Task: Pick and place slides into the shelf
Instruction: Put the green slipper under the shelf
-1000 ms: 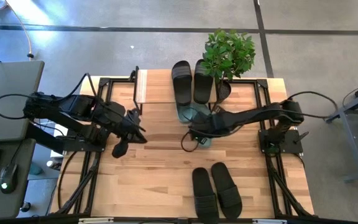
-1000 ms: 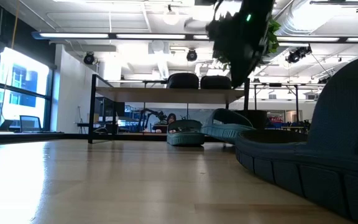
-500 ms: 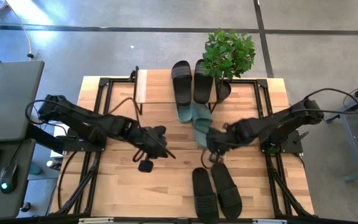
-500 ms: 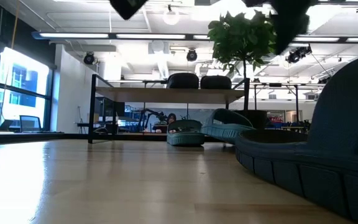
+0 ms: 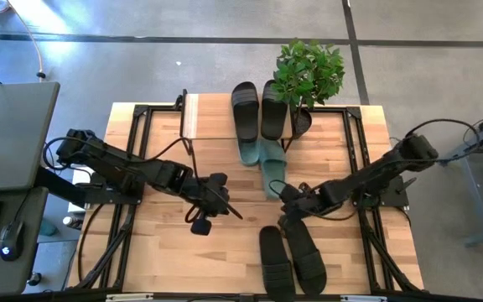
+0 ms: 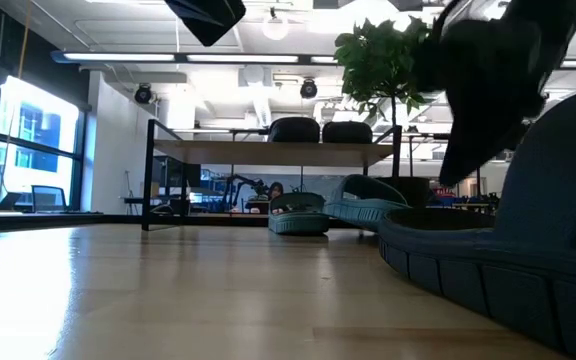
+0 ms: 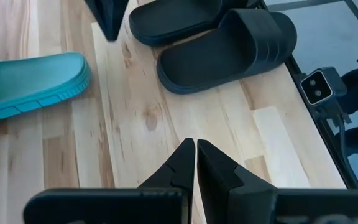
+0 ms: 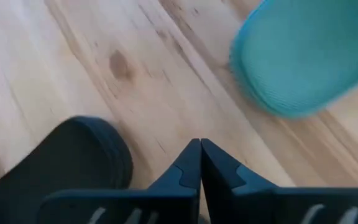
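Approaching teal slide's front end; right gripper closed, empty, left gripper likewise. Next: keep jaws shut, push teal slide back under shelf.

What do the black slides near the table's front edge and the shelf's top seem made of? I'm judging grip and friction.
Black slides: seemingly matte moulded rubber or foam, showing no shine, with ribbed straps. Shelf top: light wood, grain and plank seams visible, probably with a smooth finish.
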Motion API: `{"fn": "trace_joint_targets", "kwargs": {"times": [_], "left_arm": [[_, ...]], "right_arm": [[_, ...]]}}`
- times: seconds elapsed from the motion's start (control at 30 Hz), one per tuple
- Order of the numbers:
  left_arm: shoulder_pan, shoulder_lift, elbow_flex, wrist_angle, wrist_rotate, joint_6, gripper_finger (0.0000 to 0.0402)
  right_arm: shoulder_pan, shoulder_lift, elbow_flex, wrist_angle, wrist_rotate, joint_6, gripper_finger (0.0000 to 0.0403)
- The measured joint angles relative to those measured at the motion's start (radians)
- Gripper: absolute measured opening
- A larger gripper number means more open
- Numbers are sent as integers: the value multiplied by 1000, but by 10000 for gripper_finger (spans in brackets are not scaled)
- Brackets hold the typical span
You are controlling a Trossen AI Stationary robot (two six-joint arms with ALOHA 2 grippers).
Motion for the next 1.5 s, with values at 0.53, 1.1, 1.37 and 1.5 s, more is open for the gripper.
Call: {"fn": "trace_joint_targets", "kwargs": {"times": [0.53,1.1,1.37,1.5], "left_arm": [[0,-1,0,-16,0,-25,7],[0,-1,0,-52,0,-49,7],[0,-1,0,-51,-19,-55,7],[0,-1,0,-51,-23,-55,7]], "right_arm": [[-212,115,-15,80,5,-75,0],[-377,115,-15,101,20,-124,0],[-430,115,-15,103,39,-118,0],[-443,115,-15,101,45,-107,0]]}}
